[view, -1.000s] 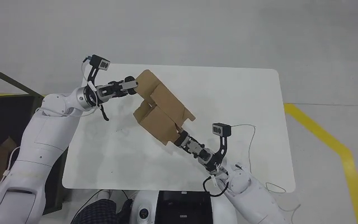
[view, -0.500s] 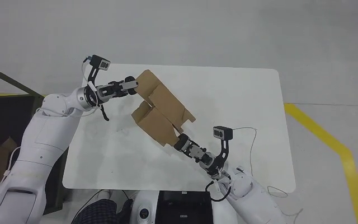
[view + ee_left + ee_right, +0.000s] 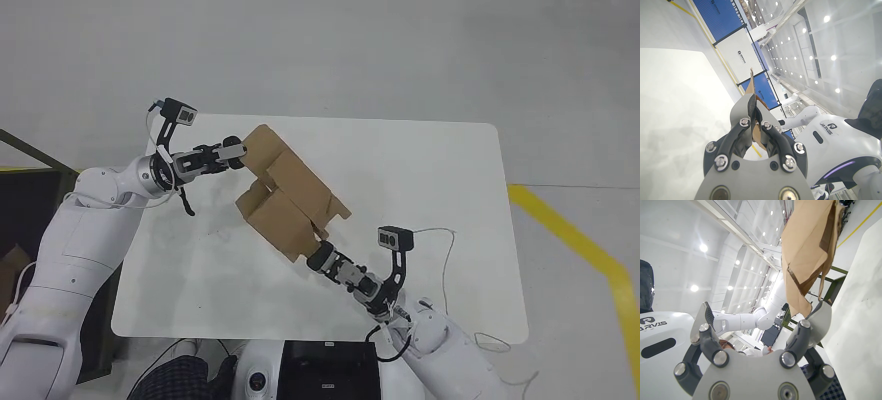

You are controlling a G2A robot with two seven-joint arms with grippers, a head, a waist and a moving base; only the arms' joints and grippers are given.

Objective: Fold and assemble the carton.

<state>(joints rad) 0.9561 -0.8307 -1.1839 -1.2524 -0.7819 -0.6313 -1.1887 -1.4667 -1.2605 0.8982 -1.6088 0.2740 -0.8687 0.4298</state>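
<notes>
The brown carton (image 3: 285,200) is held partly unfolded above the middle of the white table (image 3: 440,180), its flaps spread. My left gripper (image 3: 240,152) is at the carton's far left corner, shut on a flap edge; the left wrist view has the cardboard edge (image 3: 752,85) pinched in that gripper (image 3: 754,111). My right gripper (image 3: 318,258) is at the carton's near lower corner, open. In the right wrist view the carton (image 3: 806,247) hangs over the open gripper (image 3: 762,311), and one fingertip (image 3: 821,309) is right at a flap corner.
A thin white cable (image 3: 440,232) lies on the table beside the right arm. A dark green frame (image 3: 25,190) stands off the table's left edge. The table's right half and far edge are bare.
The right arm has drawn back slightly toward the table's front left. The carton's lower part has shifted a little to the left. The left arm has kept still.
</notes>
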